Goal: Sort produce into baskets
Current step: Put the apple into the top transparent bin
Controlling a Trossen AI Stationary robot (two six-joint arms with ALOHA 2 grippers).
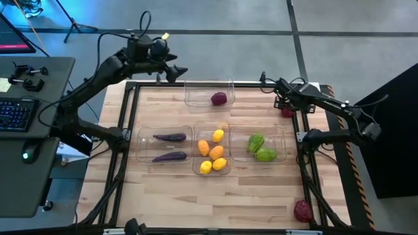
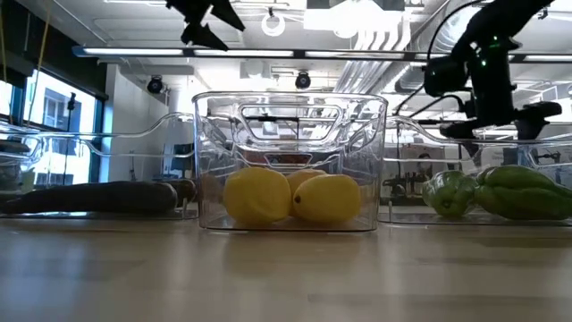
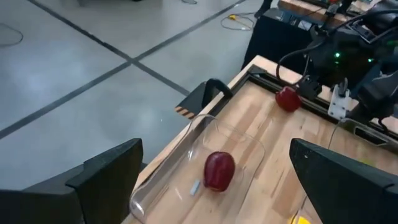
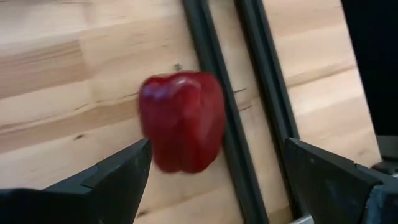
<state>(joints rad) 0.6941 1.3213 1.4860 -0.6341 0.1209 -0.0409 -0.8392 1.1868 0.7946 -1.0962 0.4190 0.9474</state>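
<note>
Red pepper [image 4: 182,121]: loose on the table [image 1: 261,202], against the dark frame rail at the right edge, just below the right gripper [image 4: 214,171]
Right gripper: jaws spread wide, empty
Left gripper [image 3: 214,180]: wide open, empty, above far bin [image 1: 209,93] holding one red pepper [image 3: 219,170]
Handling: likely light, rigid, glossy, so may slip
Grasp: across the widest lobes, mid-body

The pale butcher-block wooden table top [image 1: 170,196] shows matt, jointed planks with visible grain, edged by a smooth matt black metal frame [image 4: 221,118]. The clear rounded plastic bin [image 3: 239,140] at the far edge looks glossy and see-through, catching reflections. Inside it, the dark red round produce piece [image 3: 219,170] has a smooth, shiny skin, as does the dark red ridged piece [image 4: 182,119] beside the frame. The yellow lemons [image 2: 295,197] look smooth and softly satin.
</note>
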